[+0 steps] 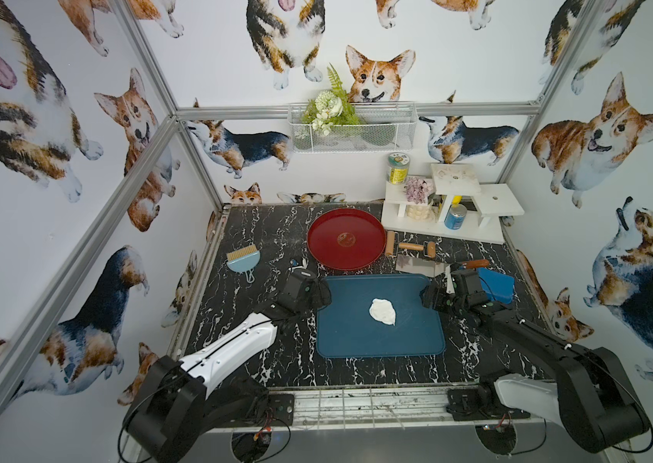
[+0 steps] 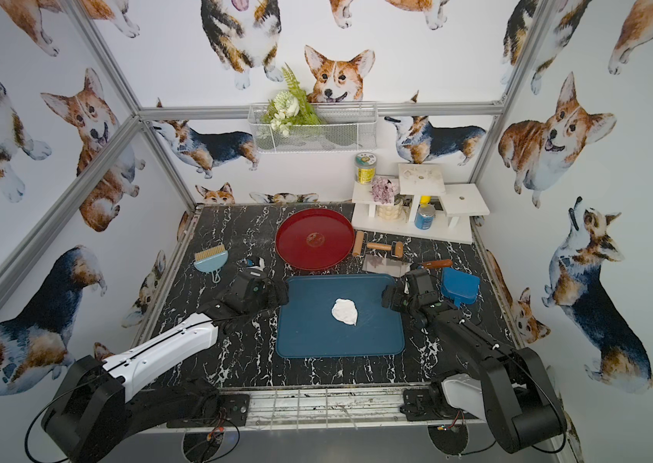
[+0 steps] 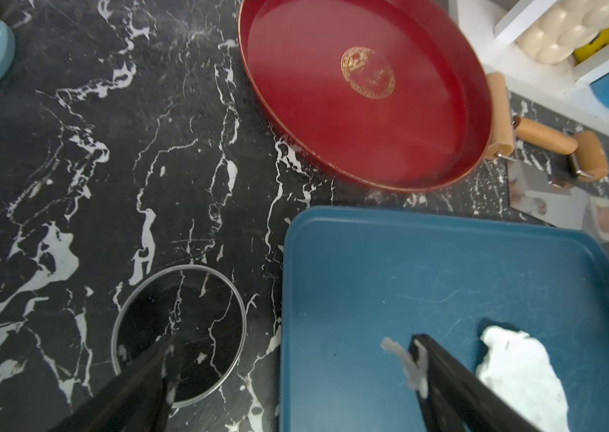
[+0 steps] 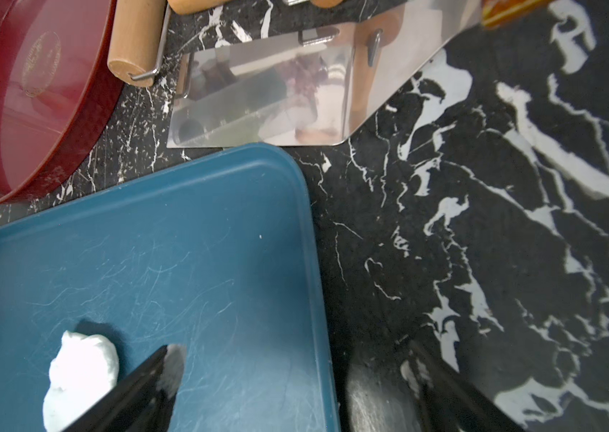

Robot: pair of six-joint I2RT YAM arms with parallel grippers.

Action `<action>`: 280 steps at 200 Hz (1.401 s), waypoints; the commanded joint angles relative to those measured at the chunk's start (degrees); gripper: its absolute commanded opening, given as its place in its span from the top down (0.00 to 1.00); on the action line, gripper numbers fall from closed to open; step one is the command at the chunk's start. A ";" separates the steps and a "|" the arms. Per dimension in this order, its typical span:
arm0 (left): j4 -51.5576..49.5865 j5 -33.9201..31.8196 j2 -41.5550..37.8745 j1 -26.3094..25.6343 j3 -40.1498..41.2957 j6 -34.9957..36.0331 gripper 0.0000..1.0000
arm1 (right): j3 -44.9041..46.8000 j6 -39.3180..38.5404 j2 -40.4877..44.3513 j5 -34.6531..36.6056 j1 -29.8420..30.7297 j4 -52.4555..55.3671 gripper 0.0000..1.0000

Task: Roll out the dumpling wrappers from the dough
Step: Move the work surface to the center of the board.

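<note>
blue tray [image 1: 341, 340] open around dough [image 1: 382, 312]

L end effector [image 3: 291, 338] spread wide, R end effector [image 4: 290, 346] too

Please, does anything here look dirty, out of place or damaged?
Yes. White dough scraps stick to a fingertip of the left end effector, and to one of the right end effector. Both are open and empty. The dough itself lies on the blue tray, apart from both.

Left tool [image 3: 291, 342] partly hides the metal ring [image 3: 183, 266].
</note>
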State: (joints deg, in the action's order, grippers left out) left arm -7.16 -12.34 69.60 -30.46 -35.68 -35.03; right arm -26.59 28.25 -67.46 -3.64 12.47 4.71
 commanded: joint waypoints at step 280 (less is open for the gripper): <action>4.83 5.57 6.54 7.98 1.48 -0.65 0.00 | 0.36 -0.12 -8.57 -15.97 2.74 -3.07 0.14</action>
State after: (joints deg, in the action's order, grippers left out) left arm -4.16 -8.91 78.32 -22.61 -34.70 -35.92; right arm -26.15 25.36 -74.08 -13.63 13.19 -1.91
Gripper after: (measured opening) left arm 0.998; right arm 0.870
